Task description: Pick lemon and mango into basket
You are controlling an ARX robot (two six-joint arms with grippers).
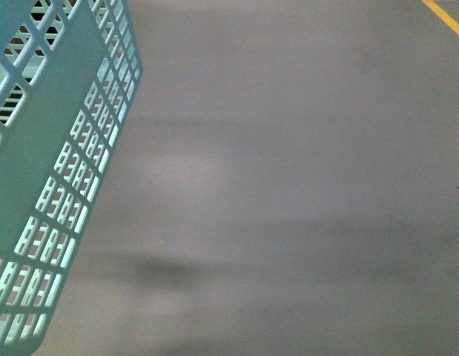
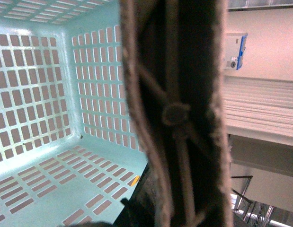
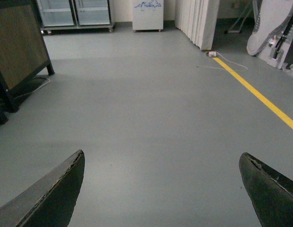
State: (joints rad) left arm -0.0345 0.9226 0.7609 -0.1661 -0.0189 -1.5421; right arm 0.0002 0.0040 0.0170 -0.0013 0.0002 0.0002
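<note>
Where the left wrist camera looks into the basket, a brown ribbed handle stands right against the lens and hides the middle of the view. The left tool's fingers cannot be made out there, so I cannot tell whether it is clenched or released. Behind the handle lie the basket's mint lattice walls and slotted bottom. From the front, the basket fills the left edge of the view, tilted, with grey floor beside it. The right tool is released: its two dark fingers stand wide apart with only floor between them. Farther off a yellow line runs along the floor. A white folding screen and glass-door cabinets stand at the back.
</note>
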